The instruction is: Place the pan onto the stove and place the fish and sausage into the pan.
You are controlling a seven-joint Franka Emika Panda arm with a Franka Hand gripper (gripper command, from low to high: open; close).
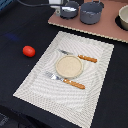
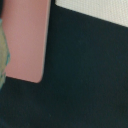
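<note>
The small blue-grey pan (image 1: 70,9) stands on the pinkish-tan stove (image 1: 100,27) at its end on the exterior view's left. My gripper (image 1: 56,8) shows only as a white part at the top edge, right beside the pan on the exterior view's left, where the handle would be. Its fingers are not visible, so I cannot tell whether it holds anything. The red-orange tomato (image 1: 29,51) lies on the dark table at the exterior view's left. The fish is out of view. The wrist view shows a corner of the stove (image 2: 27,40) over the dark table.
A larger grey pot (image 1: 91,12) stands on the stove beside the pan, and another vessel (image 1: 123,19) sits at the exterior view's right edge. A striped placemat (image 1: 70,70) holds a tan plate (image 1: 69,66), a knife (image 1: 80,56) and a fork (image 1: 66,80).
</note>
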